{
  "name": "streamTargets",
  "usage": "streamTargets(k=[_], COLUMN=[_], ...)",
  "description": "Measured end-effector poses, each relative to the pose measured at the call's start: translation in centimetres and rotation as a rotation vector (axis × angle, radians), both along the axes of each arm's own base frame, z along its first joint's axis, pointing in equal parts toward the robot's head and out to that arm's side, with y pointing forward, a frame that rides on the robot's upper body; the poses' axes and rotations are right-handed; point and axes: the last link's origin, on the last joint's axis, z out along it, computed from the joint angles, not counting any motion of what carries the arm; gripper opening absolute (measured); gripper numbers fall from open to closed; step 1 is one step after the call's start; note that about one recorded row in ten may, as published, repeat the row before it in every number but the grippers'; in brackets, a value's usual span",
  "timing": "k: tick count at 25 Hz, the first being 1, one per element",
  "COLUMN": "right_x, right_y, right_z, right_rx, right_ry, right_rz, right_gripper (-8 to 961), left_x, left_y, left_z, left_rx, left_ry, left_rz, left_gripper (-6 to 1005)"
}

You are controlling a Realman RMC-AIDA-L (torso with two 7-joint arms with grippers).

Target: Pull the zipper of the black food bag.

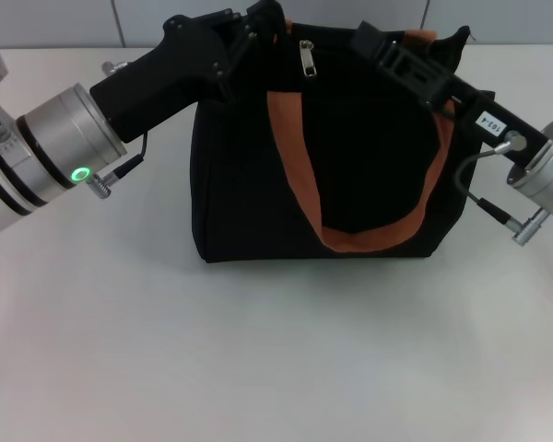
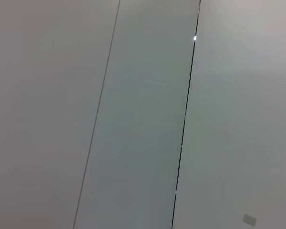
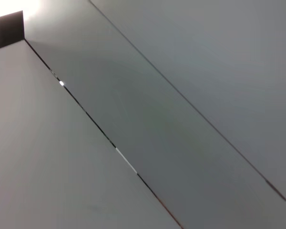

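Observation:
The black food bag point(image 1: 350, 157) stands upright on the white table in the head view, with an orange-brown handle loop point(image 1: 295, 175) hanging down its front. The zipper's small silver pull tab point(image 1: 307, 58) hangs free near the bag's top edge, left of its middle. My left gripper point(image 1: 258, 28) is at the bag's top left corner, against the top edge. My right gripper point(image 1: 367, 39) is at the bag's top edge, right of the pull tab and apart from it. Both wrist views show only grey wall panels, with no bag and no gripper.
The white table point(image 1: 258, 350) stretches in front of the bag. A tiled grey wall point(image 1: 74, 18) runs behind the table. My left arm point(image 1: 64, 147) reaches in from the left and my right arm point(image 1: 544, 170) from the right.

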Motion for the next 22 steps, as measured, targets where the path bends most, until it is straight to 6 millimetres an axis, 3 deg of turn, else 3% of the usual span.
streamTargets(k=[22], right_x=[-0.8], right_y=[0.9], right_z=[-1.5], right_rx=[-0.093], right_ry=[-0.056], right_rz=[-0.017], right_gripper=[296], left_x=[1.2], left_y=[0.4], left_z=[-0.5], left_rx=[-0.014], left_ry=[0.014], left_rz=[-0.040], left_gripper=[28])
